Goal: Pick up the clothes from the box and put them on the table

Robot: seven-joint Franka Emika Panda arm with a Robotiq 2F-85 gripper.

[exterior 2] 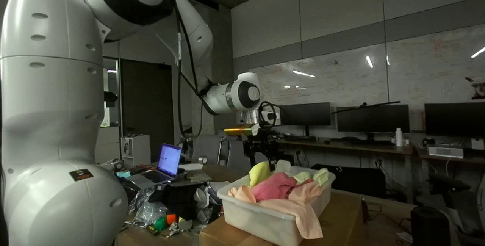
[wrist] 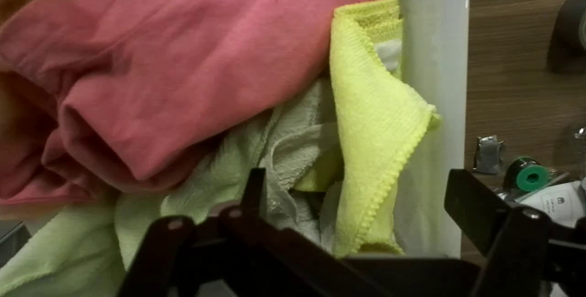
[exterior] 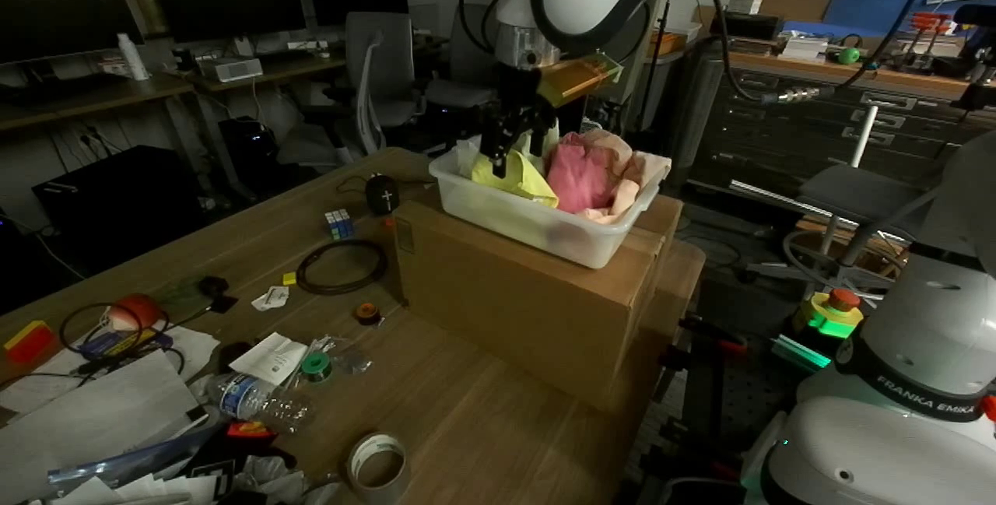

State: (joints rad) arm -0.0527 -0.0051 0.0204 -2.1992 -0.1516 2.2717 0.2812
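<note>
Wrist view: a yellow cloth [wrist: 375, 127] is lying in the white tub [wrist: 439, 59], showing a fuzzy, towel-like weave, a stitched edge and a small white patch near its folded upper end. Its long axis is running up and down the frame, alongside the tub's wall, while one corner is pointing right, toward that wall. Beside it a pink cloth [wrist: 206, 59] is spreading, smooth and matt, with deep creases gathering at its lower left; its lower edge is slanting down from right to left. A pale green cloth [wrist: 78, 242] is stretching toward the lower left corner, and greyish fabric [wrist: 300, 150] is showing between the pink and the yellow. The tool [wrist: 356, 180] is standing with its fingers [wrist: 471, 205] spread wide, the yellow cloth appearing between them; whether it is touching any fabric, I cannot tell. In an exterior view a peach cloth [exterior 2: 303, 210] is draping over the tub's rim, its loose end pointing downward. In both exterior views the tub is resting on a cardboard box [exterior: 513, 310], which is standing on the worktop [exterior: 482, 419].
</note>
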